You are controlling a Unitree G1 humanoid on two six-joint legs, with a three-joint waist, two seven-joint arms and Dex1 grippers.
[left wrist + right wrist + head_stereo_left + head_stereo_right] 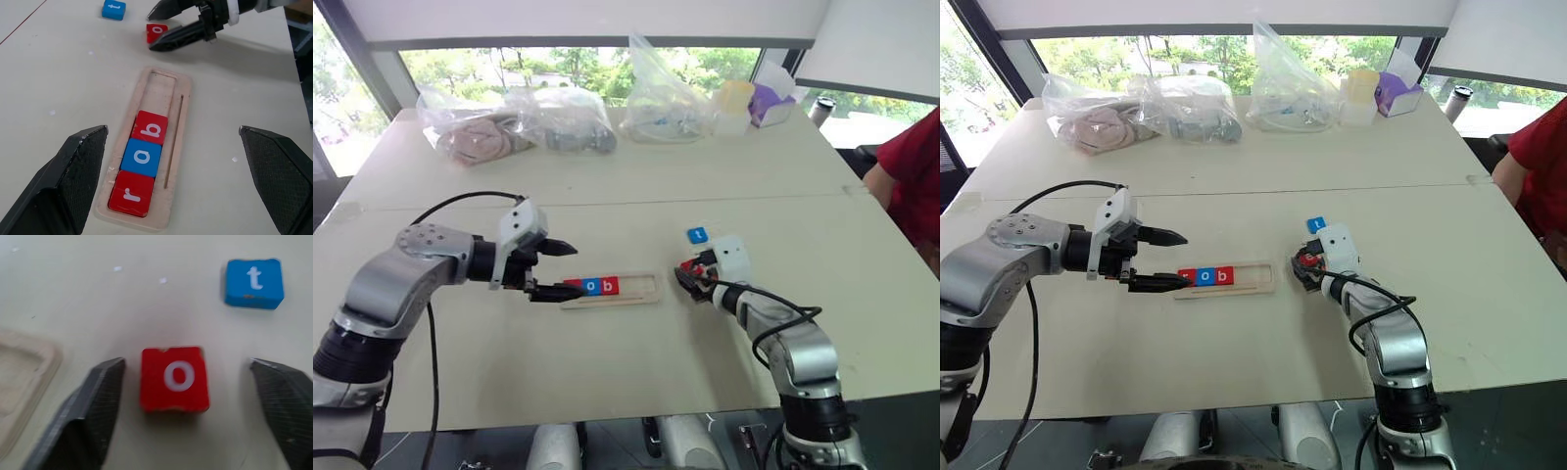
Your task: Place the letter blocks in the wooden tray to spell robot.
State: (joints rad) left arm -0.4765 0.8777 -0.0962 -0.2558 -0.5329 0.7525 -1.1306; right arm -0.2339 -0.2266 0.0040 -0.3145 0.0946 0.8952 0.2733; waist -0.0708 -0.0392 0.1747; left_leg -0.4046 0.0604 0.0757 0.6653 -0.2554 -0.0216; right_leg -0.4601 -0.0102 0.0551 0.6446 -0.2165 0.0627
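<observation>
The wooden tray (pixel 643 287) lies mid-table with three letter blocks in its left part: red r (pixel 131 193), blue o (pixel 142 156) and red b (pixel 150 127). Its right part is bare. My left gripper (pixel 553 269) hovers open just left of the tray's left end, fingers (pixel 73 171) wide apart and holding nothing. A red o block (pixel 175 378) lies flat on the table right of the tray. My right gripper (pixel 690 280) is low over it, one finger on each side with a gap on both, open. The blue t block (pixel 254 280) lies just beyond.
Several clear plastic bags (pixel 558 117) and a purple and white container (pixel 769 103) line the far side of the table. A person's red sleeve (pixel 915 166) shows at the right edge. A seam (pixel 607 201) runs across the tabletop.
</observation>
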